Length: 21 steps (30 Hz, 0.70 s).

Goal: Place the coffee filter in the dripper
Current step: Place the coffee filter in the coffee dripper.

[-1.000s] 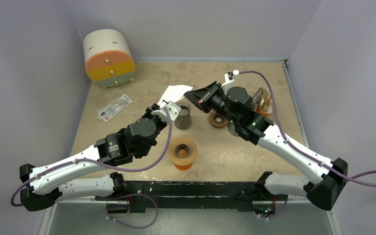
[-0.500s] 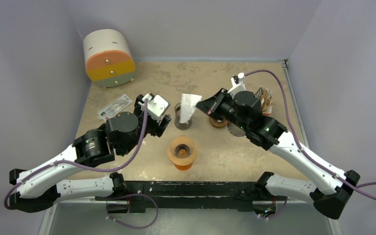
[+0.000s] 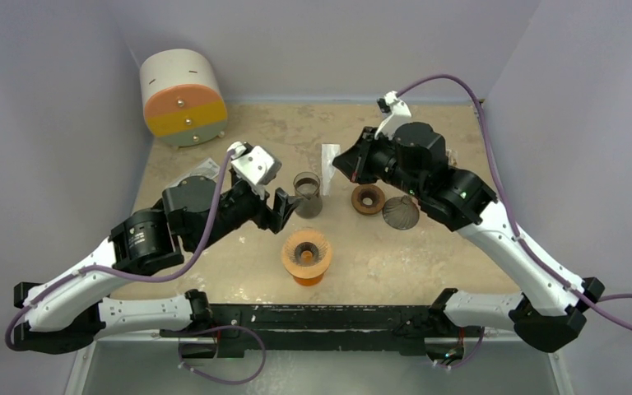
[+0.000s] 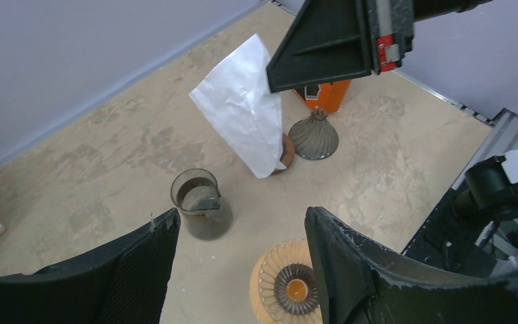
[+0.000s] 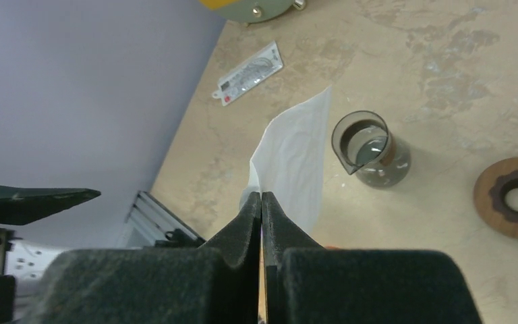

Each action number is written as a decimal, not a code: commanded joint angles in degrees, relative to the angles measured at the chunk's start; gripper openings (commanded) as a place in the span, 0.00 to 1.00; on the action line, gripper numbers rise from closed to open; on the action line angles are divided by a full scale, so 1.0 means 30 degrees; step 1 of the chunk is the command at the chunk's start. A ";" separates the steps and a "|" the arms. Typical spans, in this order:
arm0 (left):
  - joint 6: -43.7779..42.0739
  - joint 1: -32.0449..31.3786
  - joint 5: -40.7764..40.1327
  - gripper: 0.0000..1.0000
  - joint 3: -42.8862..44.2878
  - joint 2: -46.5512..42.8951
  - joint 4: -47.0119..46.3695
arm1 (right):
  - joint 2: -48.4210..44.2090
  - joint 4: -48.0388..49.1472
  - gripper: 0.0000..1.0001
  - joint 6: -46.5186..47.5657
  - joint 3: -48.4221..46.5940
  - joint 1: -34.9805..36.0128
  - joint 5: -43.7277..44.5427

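The coffee filter, a white folded paper, hangs in the air from my right gripper, which is shut on its upper edge. In the right wrist view the filter sticks out past the shut gripper, above the table beside a glass beaker. The orange ribbed dripper stands upright near the front middle, nothing in it. My left gripper is open and holds nothing, high above the table. The left wrist view shows the filter ahead and the dripper below.
The beaker with dark liquid stands behind the dripper. A brown wooden ring and a dark ribbed cone lie to its right. A white, orange and yellow drum sits at the back left, with a flat packet in front of it.
My left gripper has opened, let go of the filter and moved up. The right gripper keeps the filter and has carried it right.
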<state>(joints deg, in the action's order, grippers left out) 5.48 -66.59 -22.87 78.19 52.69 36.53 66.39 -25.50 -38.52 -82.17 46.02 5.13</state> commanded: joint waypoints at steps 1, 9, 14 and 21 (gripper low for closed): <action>0.1453 -0.0128 0.1376 0.67 0.1277 0.0762 -0.0436 | 0.0984 -0.2649 0.00 0.3402 -0.2120 0.0070 -0.0836; 0.2589 -0.0128 0.0958 0.67 0.2290 0.2711 -0.1030 | 0.2421 -0.4608 0.00 0.5047 -0.4810 0.1901 0.3265; 0.3317 -0.0128 -0.0506 0.66 0.2805 0.3775 -0.1096 | 0.3244 -0.5081 0.00 0.5159 -0.6167 0.3801 0.7440; 0.3848 -0.0128 -0.2559 0.65 0.2342 0.3675 -0.1862 | 0.3855 -0.4937 0.00 0.5216 -0.6785 0.5256 0.9598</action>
<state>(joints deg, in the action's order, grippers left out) 15.05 -66.78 -25.91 84.12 64.90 34.96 77.49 -40.38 -24.18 -100.18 60.05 26.61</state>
